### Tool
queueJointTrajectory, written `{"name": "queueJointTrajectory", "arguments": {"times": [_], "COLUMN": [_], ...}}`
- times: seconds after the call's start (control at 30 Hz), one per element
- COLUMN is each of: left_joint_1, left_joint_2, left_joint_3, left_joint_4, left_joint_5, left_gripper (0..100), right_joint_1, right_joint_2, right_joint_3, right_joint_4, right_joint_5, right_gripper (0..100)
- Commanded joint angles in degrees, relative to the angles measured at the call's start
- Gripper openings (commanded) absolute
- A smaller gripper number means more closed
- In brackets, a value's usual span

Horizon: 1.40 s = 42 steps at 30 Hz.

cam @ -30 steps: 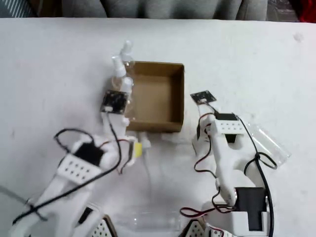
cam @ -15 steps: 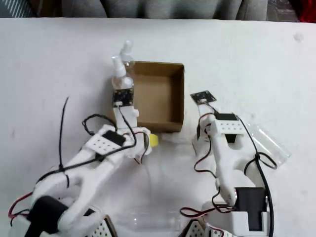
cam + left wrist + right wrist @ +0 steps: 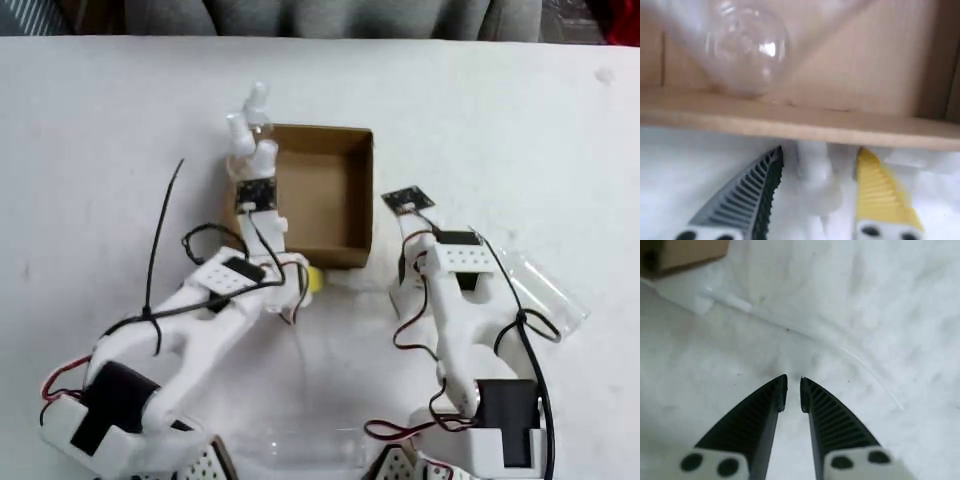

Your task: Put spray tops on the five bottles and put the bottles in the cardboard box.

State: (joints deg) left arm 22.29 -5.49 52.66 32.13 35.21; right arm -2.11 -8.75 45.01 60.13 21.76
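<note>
The open cardboard box (image 3: 320, 195) sits mid-table. Clear bottles with white spray tops (image 3: 247, 128) stand against its left wall. My left gripper (image 3: 820, 151) is open at the box's near wall (image 3: 790, 126), its grey and yellow fingers on either side of a white spray top (image 3: 812, 165) lying on the table. A clear bottle's rounded end (image 3: 747, 55) shows blurred against the cardboard. My right gripper (image 3: 793, 385) is shut and holds nothing, low over bare table to the right of the box. Another spray top, with its thin tube (image 3: 705, 300), lies by the box corner (image 3: 680, 252).
A clear bottle (image 3: 540, 285) lies on the table right of the right arm (image 3: 455, 300). Another clear bottle (image 3: 300, 445) lies near the front edge between the arm bases. The left arm's black cable (image 3: 155, 250) loops above the table.
The left arm has swung forward and right, bringing its gripper up to the box's near wall. The right arm has stayed put.
</note>
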Motion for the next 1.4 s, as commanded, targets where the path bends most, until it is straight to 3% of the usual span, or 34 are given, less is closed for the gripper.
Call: {"name": "queueJointTrajectory", "arguments": {"times": [0.0,0.07,0.17,0.5,0.7,0.83,1.03,1.17,1.37], "left_joint_1": [0.84,0.84,0.84,0.92,1.80,1.80,1.80,1.80,1.80], "left_joint_2": [0.13,0.13,0.13,0.04,0.04,0.04,0.04,0.04,0.04], "left_joint_3": [-3.25,-2.81,-2.99,-3.25,-3.16,-3.16,-3.16,-3.16,-3.16], "left_joint_4": [-1.32,-1.23,0.62,2.37,2.37,2.37,2.37,2.46,2.46], "left_joint_5": [0.18,0.18,-0.35,-6.95,-9.05,-9.05,-9.14,-9.14,-9.14], "left_gripper": [0,6,2,2,2,2,2,2,2], "right_joint_1": [0.57,0.75,0.84,6.11,14.73,20.00,24.40,25.71,27.30], "right_joint_2": [-2.24,-2.24,-2.24,-6.81,-17.36,-18.59,-10.42,-1.27,12.09], "right_joint_3": [-0.26,-0.26,-0.26,-2.20,-12.22,-23.30,-35.34,-39.56,-48.44], "right_joint_4": [-0.40,-0.40,-0.40,4.35,22.73,29.85,35.82,35.21,31.78], "right_joint_5": [0.53,0.53,0.53,0.88,24.79,29.45,39.91,48.18,49.49], "right_gripper": [1.6,1.6,1.6,1.6,1.8,4.0,23.4,24.6,35.4]}}
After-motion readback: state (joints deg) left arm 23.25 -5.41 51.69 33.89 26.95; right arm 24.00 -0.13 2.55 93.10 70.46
